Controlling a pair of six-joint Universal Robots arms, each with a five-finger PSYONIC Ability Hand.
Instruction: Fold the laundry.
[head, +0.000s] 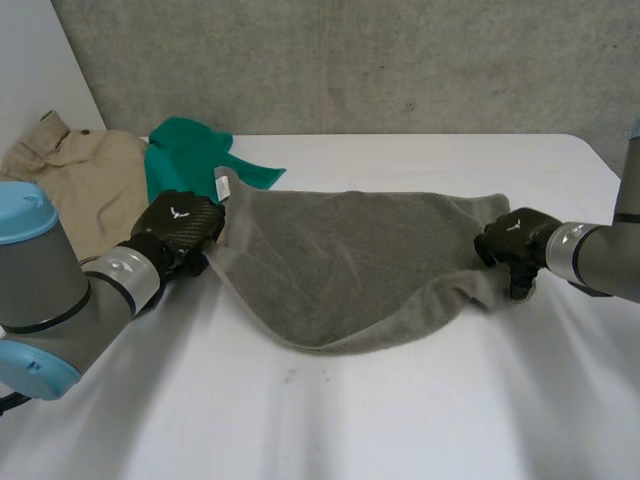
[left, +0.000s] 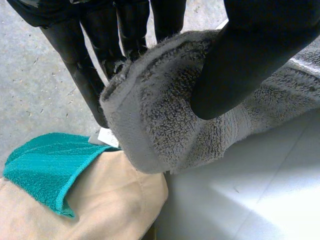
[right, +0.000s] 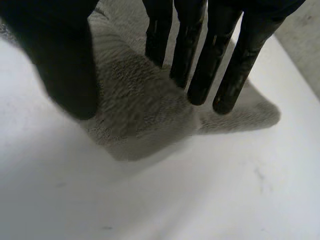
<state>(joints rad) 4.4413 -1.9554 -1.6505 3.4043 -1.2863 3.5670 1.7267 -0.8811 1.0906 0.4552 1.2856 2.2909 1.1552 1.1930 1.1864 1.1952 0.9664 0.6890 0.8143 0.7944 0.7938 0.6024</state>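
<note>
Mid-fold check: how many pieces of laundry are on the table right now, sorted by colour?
Grey: 1, the grey towel
Green: 1, the green cloth
Beige: 1, the beige garment
Total: 3

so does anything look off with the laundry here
The grey towel is askew: the left hand pinches one corner up, the right hand is at the other, and its near edge sags in a curve.

Dim, even light; soft table shadows
</note>
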